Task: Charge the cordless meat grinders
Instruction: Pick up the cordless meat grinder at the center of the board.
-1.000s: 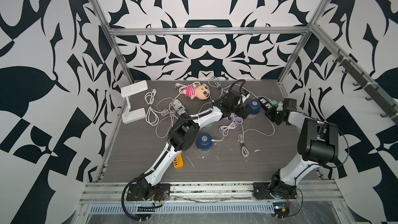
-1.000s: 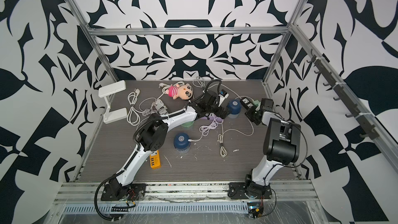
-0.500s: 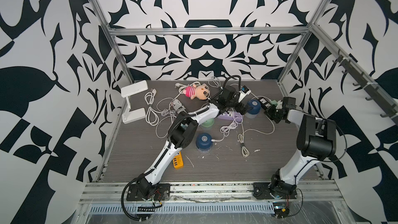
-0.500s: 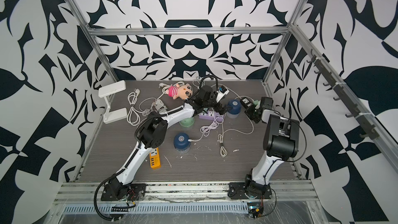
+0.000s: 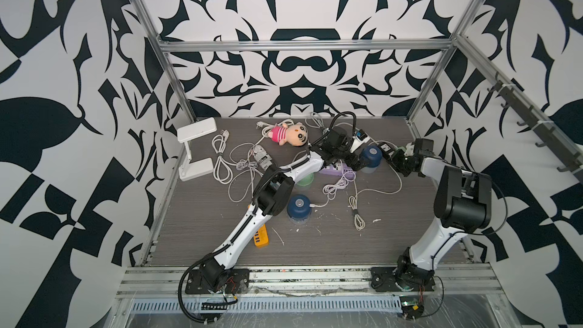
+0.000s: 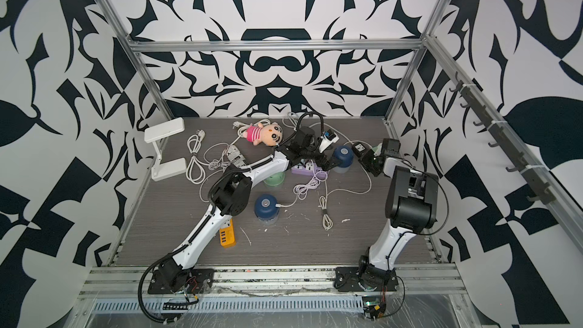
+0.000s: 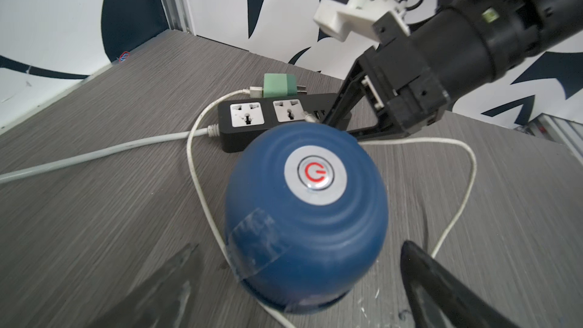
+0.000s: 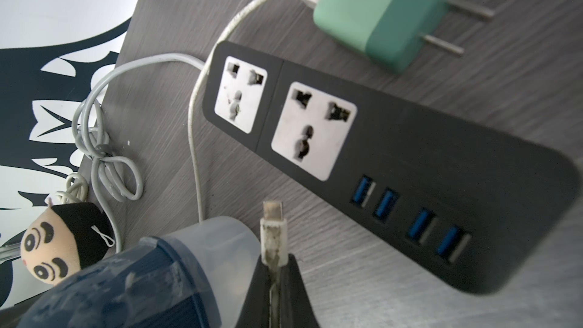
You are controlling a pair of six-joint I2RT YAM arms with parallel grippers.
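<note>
Right tool (image 8: 276, 268) grips cable plug (image 8: 273, 231) | left tool (image 5: 358, 163) spread by blue grinder (image 7: 306, 216)

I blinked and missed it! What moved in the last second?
The left end effector drew slightly back or up, still open by the far dark blue dome-topped plastic grinder. The right end effector kept pinching the white cable plug. Nothing else visibly moved.

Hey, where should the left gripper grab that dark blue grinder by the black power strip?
Grip the blue grinder across the wide lower band of its dome, from above, with the open left gripper. It stands upright and narrows toward the button, so a higher grip would likely slip. Leave the black power strip side to the right gripper and its cable plug.
</note>
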